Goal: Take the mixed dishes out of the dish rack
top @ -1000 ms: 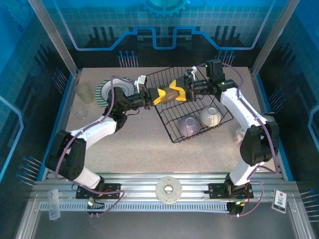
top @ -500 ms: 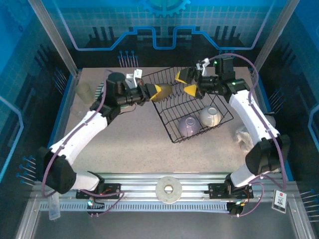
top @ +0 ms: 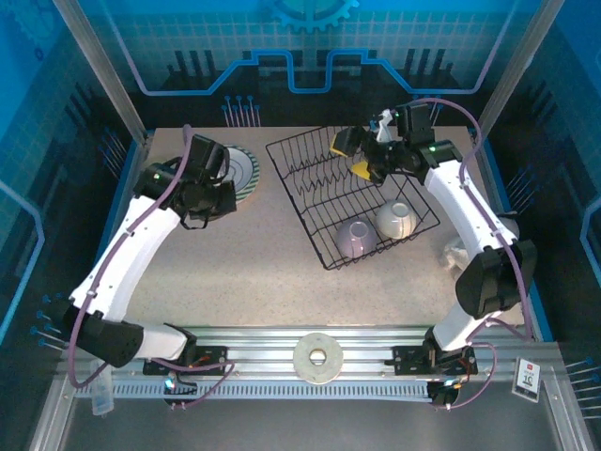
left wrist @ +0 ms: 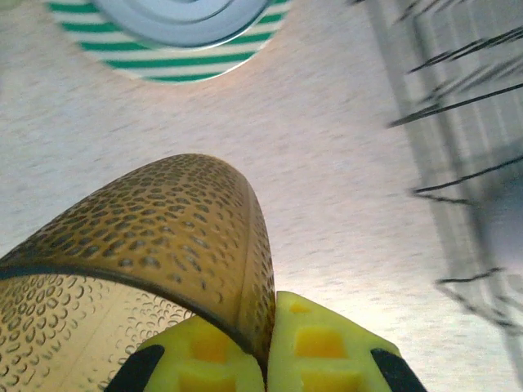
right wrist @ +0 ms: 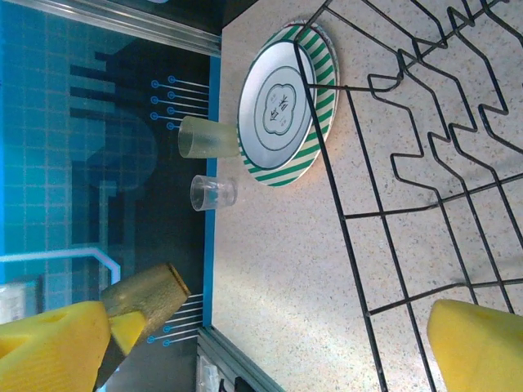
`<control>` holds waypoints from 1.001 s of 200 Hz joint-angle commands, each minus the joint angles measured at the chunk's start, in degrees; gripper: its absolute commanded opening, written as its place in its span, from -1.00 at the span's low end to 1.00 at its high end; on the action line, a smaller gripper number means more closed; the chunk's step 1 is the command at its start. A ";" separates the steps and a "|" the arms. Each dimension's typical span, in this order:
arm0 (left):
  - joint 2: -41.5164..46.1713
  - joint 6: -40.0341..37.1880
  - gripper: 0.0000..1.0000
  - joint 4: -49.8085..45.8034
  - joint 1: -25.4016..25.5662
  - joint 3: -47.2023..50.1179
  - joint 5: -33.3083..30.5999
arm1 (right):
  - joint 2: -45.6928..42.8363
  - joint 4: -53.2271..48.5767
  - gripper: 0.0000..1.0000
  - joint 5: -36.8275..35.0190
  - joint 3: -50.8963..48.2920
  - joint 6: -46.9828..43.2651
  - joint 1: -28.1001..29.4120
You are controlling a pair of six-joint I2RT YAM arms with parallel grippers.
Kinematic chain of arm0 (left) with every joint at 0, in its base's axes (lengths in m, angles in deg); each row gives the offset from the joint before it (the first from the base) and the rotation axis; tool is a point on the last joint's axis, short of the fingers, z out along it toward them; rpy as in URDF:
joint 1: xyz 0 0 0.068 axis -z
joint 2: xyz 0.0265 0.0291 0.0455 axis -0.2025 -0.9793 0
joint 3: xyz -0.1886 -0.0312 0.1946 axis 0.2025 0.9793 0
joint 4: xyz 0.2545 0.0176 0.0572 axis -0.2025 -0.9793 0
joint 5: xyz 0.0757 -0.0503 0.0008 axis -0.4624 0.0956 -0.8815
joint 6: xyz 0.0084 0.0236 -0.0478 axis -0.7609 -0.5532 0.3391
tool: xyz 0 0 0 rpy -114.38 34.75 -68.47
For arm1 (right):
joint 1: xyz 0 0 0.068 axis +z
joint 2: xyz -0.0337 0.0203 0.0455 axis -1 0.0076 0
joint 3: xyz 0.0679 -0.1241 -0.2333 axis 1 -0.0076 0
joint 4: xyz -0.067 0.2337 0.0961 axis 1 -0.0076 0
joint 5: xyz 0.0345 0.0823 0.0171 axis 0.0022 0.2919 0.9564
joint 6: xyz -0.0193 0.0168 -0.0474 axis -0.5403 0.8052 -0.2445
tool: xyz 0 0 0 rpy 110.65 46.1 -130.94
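Pinching small brown cup [left wrist: 155, 237] rim: left jaws | spread above dish rack [top: 297, 209]: right jaws

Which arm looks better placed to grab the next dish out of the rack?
The right. Its gripper hangs open over the rack, close to the bowl and lavender cup. The left gripper is shut on the brown cup, off by the striped plate.
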 commanded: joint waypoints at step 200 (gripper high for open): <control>-28.67 -12.14 -1.00 12.15 -21.98 1.83 -4.04 | -6.97 -7.95 1.00 -1.37 -2.17 -6.13 -0.65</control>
